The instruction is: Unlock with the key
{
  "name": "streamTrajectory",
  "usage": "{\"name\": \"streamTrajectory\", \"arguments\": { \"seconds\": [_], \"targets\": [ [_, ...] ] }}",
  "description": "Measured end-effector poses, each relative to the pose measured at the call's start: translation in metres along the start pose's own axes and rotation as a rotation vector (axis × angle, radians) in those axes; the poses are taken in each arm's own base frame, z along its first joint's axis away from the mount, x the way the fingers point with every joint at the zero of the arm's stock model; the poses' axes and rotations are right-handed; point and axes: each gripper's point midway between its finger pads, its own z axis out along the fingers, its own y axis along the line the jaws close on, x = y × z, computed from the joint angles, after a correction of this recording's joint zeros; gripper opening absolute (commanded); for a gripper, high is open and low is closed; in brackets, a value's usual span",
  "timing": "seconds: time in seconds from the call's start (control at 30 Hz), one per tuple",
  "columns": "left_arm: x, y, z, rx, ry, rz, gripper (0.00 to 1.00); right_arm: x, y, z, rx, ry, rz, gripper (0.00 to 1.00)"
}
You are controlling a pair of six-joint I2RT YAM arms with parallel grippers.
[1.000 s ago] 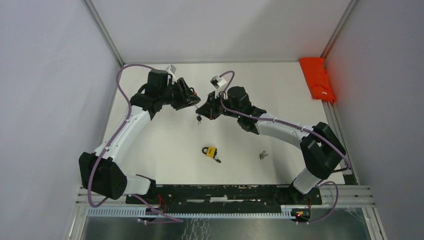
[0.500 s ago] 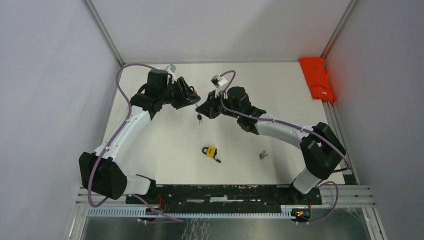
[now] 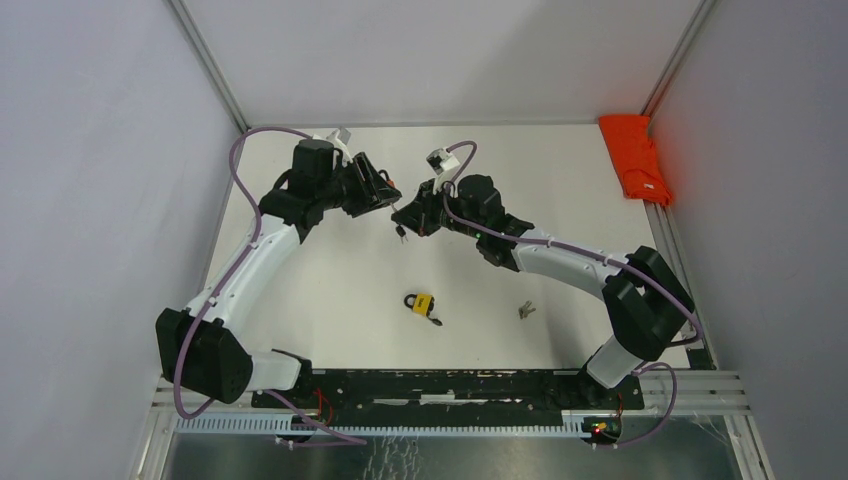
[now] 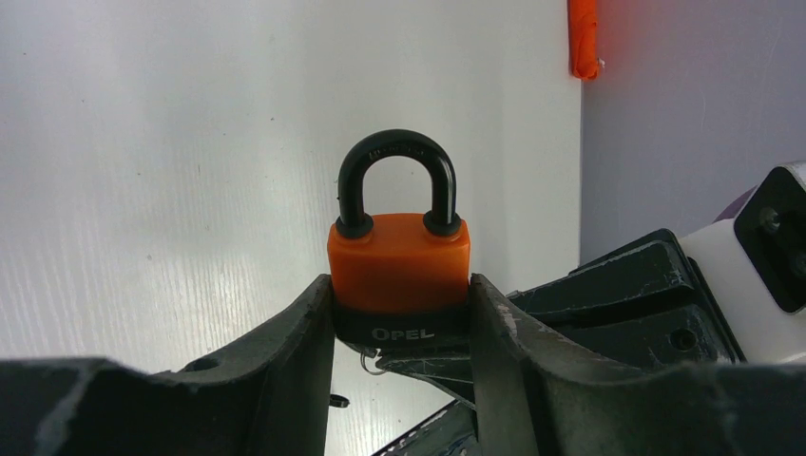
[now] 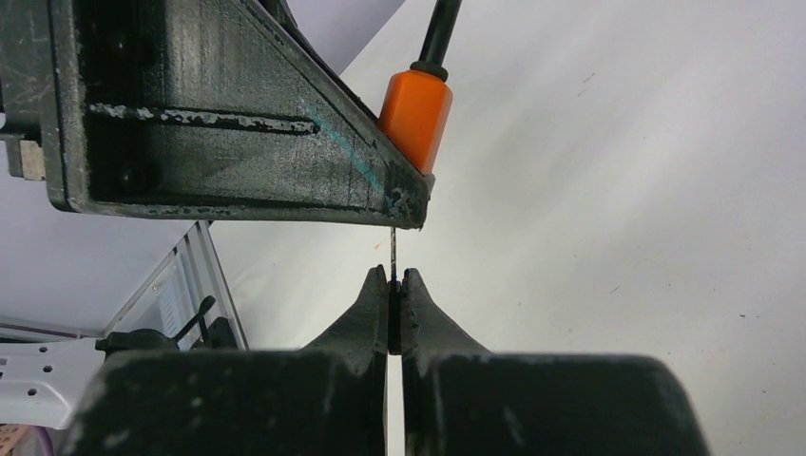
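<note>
White table (image 3: 330, 290) lies beneath: your left gripper (image 4: 399, 287) clamps the orange padlock (image 4: 399, 261), your right gripper (image 5: 394, 285) pinches the key (image 5: 392, 255) by its base. You're likely at insertion; align the blade squarely.

L gripper (image 3: 386, 196) and R gripper (image 3: 407, 218) meet above the far-centre of the table (image 3: 320, 290), L one on the left, tips close together. Padlock (image 4: 399, 261) sits btw the L fingers, shackle sticking out past the tips. Key (image 5: 392, 255) is pinched btw the R fingers, blade reaching to the padlock's base; can't tell if it's in. Second padlock (image 3: 420, 303) lies on the table nearer the bases, approx centre, well apart from both grippers. Loose keys (image 3: 525, 310) lie to its right. Cloth (image 3: 635, 158) sits at the far right corner.
</note>
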Motion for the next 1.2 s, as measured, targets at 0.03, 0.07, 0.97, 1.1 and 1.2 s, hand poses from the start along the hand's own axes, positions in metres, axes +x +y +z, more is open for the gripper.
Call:
{"name": "streamTrajectory", "arguments": {
  "seconds": [0.03, 0.07, 0.97, 1.1, 1.2],
  "targets": [
    [0.000, 0.000, 0.000, 0.001, -0.002, 0.001, 0.02, 0.000, 0.000, 0.000, -0.001, -0.005, 0.006, 0.00],
    [0.000, 0.000, 0.000, 0.002, -0.002, 0.001, 0.02, -0.001, 0.001, 0.000, -0.002, -0.006, 0.010, 0.00],
    [-0.008, 0.007, 0.006, -0.009, -0.069, 0.016, 0.02, -0.004, -0.001, 0.012, 0.004, 0.000, 0.107, 0.00],
    [-0.011, 0.008, 0.006, -0.016, -0.082, 0.018, 0.02, -0.005, -0.002, 0.015, 0.005, 0.001, 0.108, 0.00],
    [-0.011, 0.008, 0.007, -0.019, -0.086, 0.019, 0.02, -0.005, -0.001, 0.015, 0.004, 0.000, 0.113, 0.00]
  ]
}}
